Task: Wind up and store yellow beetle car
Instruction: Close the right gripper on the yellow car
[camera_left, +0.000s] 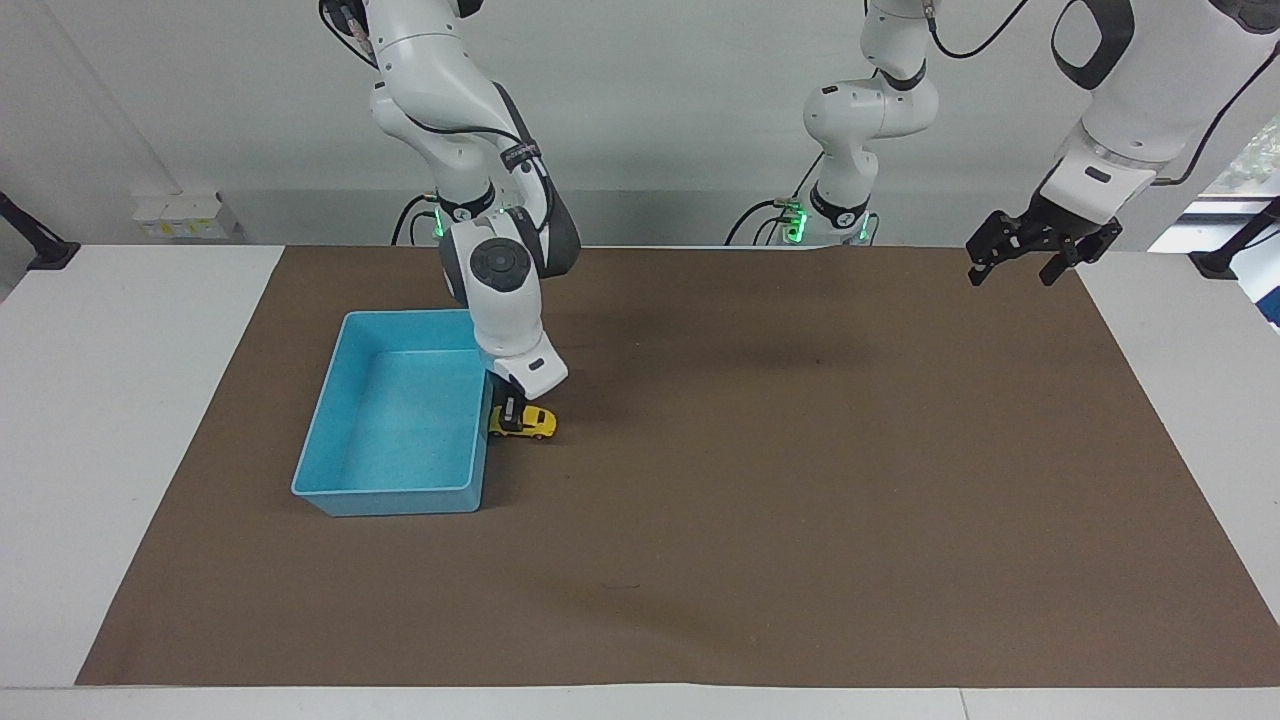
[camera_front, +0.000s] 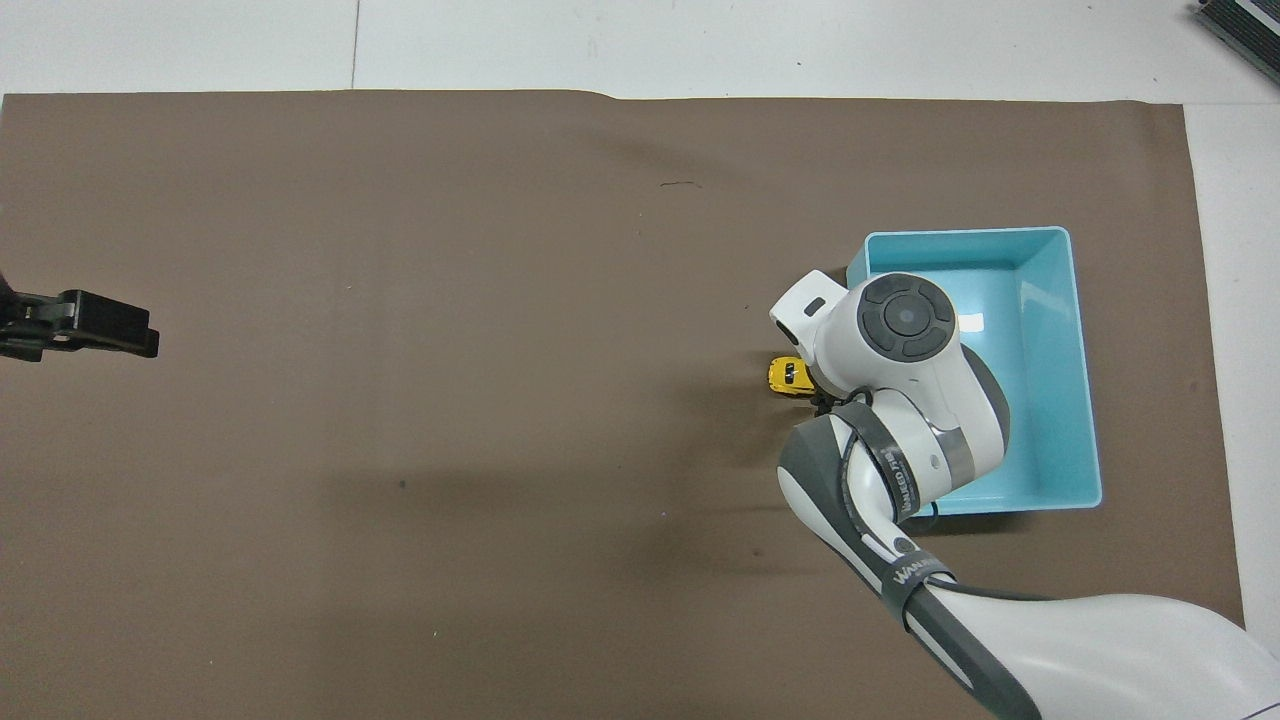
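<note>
Hiding its own jaws overhead, right gripper is at yellow beetle car.

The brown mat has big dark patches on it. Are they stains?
Shadows, more likely: in the overhead view a soft dark patch lies on the brown paper mat near the right arm; in the facing view another lies mid-mat, and a small one sits by the tiny yellow toy car beside the light blue plastic tray.

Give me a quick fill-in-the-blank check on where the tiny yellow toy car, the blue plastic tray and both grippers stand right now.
1. The tiny yellow toy car sits on the brown mat beside the blue plastic ____.
2. The ____ gripper is down at the car.
3. The left gripper waits in the air, ____.
4. The tray holds ____.

Missing: tray; right; open; nothing
</note>
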